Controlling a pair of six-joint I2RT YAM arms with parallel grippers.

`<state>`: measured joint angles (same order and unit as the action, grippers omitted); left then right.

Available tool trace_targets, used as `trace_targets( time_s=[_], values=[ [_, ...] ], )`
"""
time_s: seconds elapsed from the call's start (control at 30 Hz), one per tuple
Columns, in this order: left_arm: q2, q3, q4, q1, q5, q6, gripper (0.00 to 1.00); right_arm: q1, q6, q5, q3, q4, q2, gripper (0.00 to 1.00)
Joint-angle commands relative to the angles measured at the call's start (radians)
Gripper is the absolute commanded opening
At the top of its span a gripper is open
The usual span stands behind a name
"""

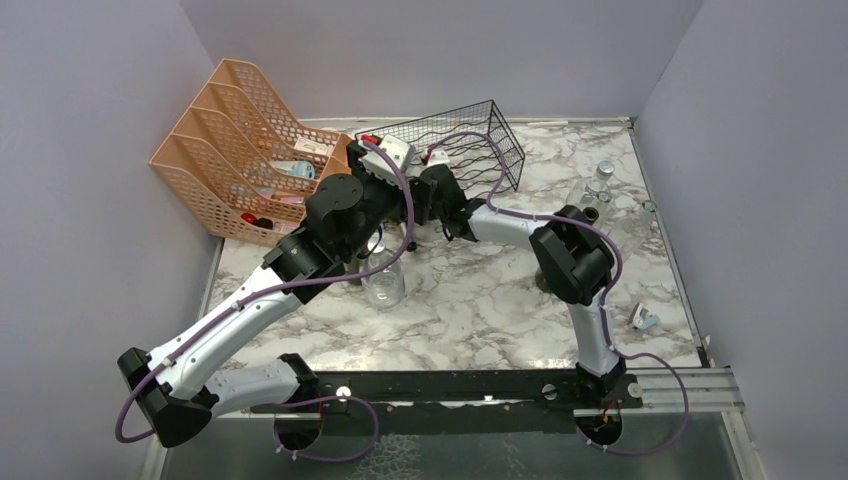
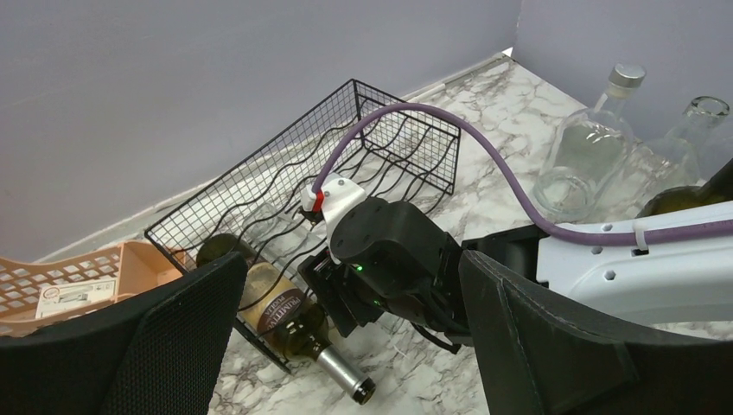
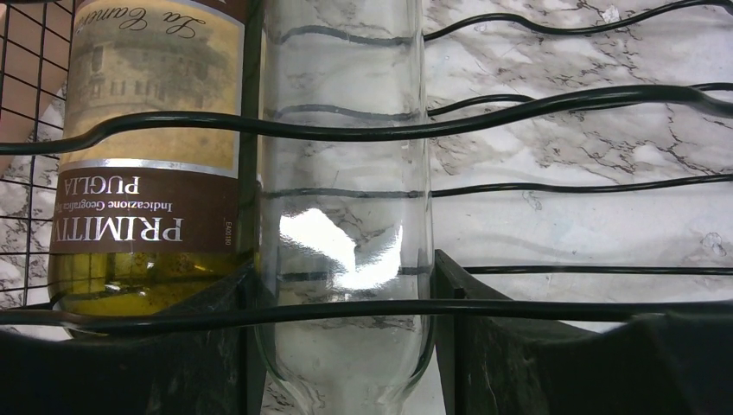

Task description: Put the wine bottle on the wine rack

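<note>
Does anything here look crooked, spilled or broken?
Nothing looks spilled or broken. The black wire rack sits at an angle to the back wall instead of square to it, while the right end effector grips a clear bottle inside it beside a labelled wine bottle. A small object lies alone near the table's right edge.

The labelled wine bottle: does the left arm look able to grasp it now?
Probably yes: the labelled wine bottle has its neck outside the wine rack, facing the open left gripper; the right gripper, holding a clear bottle, is close beside.
</note>
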<state>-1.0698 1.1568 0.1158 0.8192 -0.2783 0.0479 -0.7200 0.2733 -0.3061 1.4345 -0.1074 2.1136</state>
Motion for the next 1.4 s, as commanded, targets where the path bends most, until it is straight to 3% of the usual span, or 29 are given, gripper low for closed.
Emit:
trace_targets(
  time_s=[0.0, 0.2, 0.43, 1.03, 1.3, 1.37],
  values=[
    [0.011, 0.039, 0.015, -0.004, 0.022, -0.01, 0.99, 0.016, 0.041, -0.048, 0.06, -0.039, 0.015, 0.44],
    [0.011, 0.041, 0.021, -0.004, 0.022, -0.01, 0.99, 0.016, 0.039, -0.025, 0.059, -0.024, -0.009, 0.64],
    [0.006, 0.05, 0.035, -0.004, 0.013, -0.011, 0.99, 0.021, 0.035, 0.014, 0.041, 0.015, -0.055, 0.72],
    [0.022, 0.005, 0.015, -0.005, 0.017, -0.025, 0.99, 0.022, 0.029, 0.129, -0.134, 0.145, -0.203, 0.75],
    [0.032, -0.008, 0.018, -0.004, 0.015, -0.025, 0.99, 0.022, 0.02, 0.072, -0.151, 0.202, -0.205, 0.74],
    [0.034, -0.012, 0.017, -0.004, 0.013, -0.025, 0.99, 0.021, 0.009, 0.087, -0.148, 0.206, -0.199, 0.7]
  ],
)
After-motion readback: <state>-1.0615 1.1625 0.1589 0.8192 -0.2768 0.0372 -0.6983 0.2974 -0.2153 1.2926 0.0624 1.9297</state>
